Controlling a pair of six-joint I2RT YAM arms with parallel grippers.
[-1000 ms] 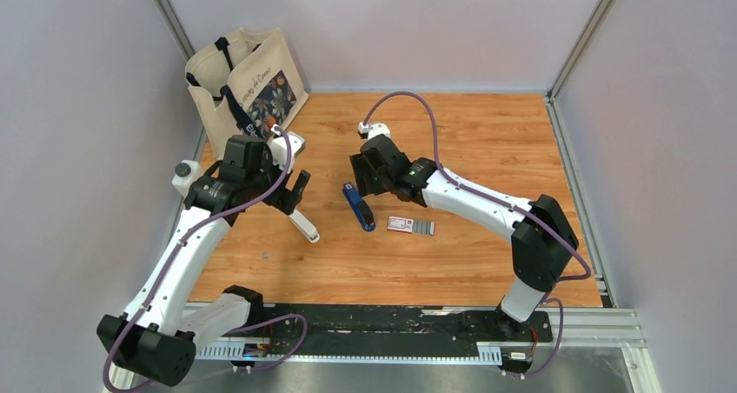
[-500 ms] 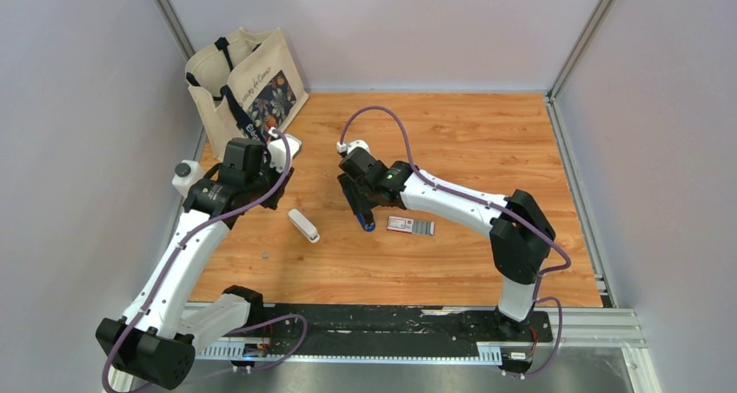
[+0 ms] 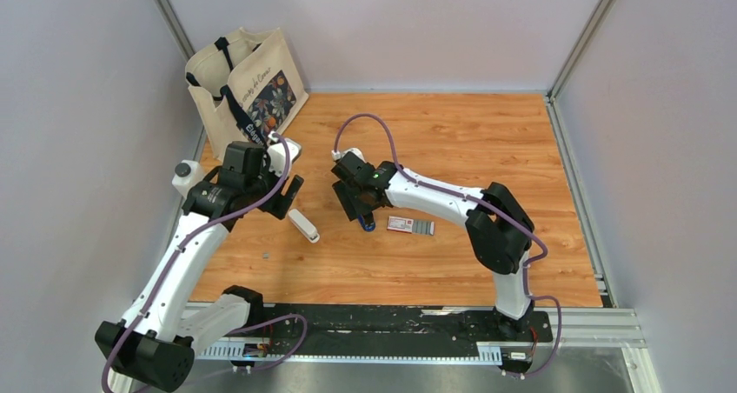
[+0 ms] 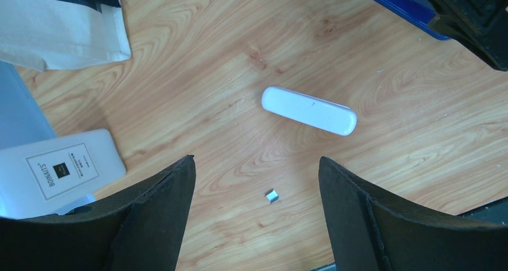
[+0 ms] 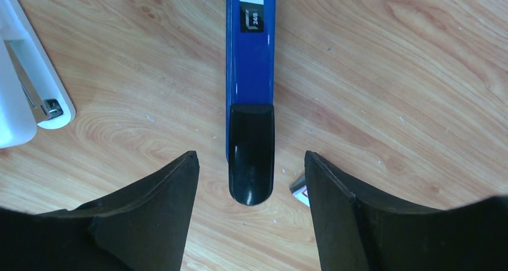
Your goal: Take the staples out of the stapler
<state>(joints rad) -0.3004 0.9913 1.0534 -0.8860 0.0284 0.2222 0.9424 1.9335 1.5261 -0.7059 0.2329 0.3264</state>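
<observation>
The blue stapler (image 5: 250, 55) lies flat on the wooden table, its dark end (image 5: 251, 157) pointing at the camera. My right gripper (image 5: 250, 156) is open, low over it, with one finger on each side of the dark end and not touching it. In the top view the right gripper (image 3: 358, 207) covers most of the stapler, and only its tip (image 3: 369, 225) shows. My left gripper (image 4: 256, 160) is open and empty above bare wood, left of the stapler (image 4: 401, 4). In the top view the left gripper (image 3: 285, 193) hovers near the table's left side.
A white stapler-like bar (image 3: 303, 225) lies between the arms (image 4: 308, 110). A small metal staple piece (image 4: 272, 195) lies below it. A red-and-white box (image 3: 410, 226) sits right of the blue stapler. A tote bag (image 3: 245, 84) and a white bottle (image 4: 54, 172) stand at the back left.
My right gripper has moved down over the blue stapler, and now straddles its dark end. My left gripper has drawn back slightly from the white bar and has closed and opened again.
</observation>
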